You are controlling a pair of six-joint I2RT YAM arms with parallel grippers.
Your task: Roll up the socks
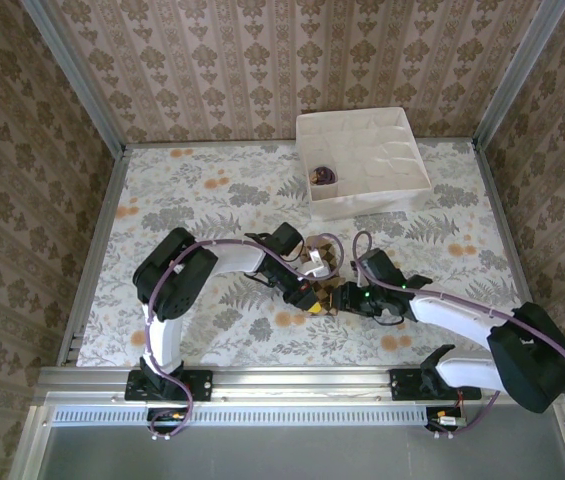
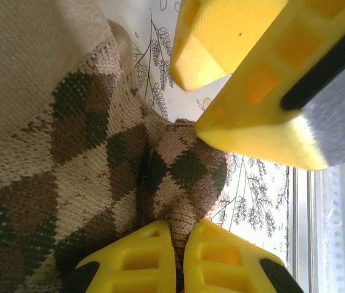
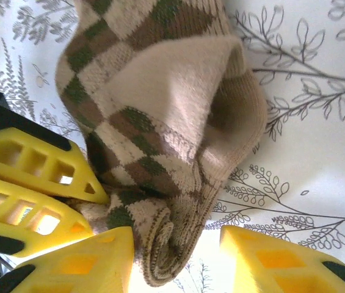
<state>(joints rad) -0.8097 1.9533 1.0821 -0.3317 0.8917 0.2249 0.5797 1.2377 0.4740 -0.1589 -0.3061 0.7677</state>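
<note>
The brown-tan argyle sock (image 1: 318,262) lies bunched at the table's middle, between both grippers. My left gripper (image 2: 180,229) is shut on a fold of the argyle sock (image 2: 99,140). My right gripper (image 3: 175,244) is open, its fingers either side of the argyle sock's (image 3: 160,110) rolled cuff edge; the left finger touches the fabric, the right one stands apart. The left gripper's fingers (image 3: 32,165) pinch the sock at the left of the right wrist view. The dark purple sock (image 1: 323,177) sits balled in a cell of the divider box.
The white cardboard divider box (image 1: 362,205) stands at the back, right of centre, behind the grippers. The floral tablecloth (image 1: 202,210) covers the table. Patterned walls close in the back and sides, and a metal rail (image 1: 292,380) runs along the near edge.
</note>
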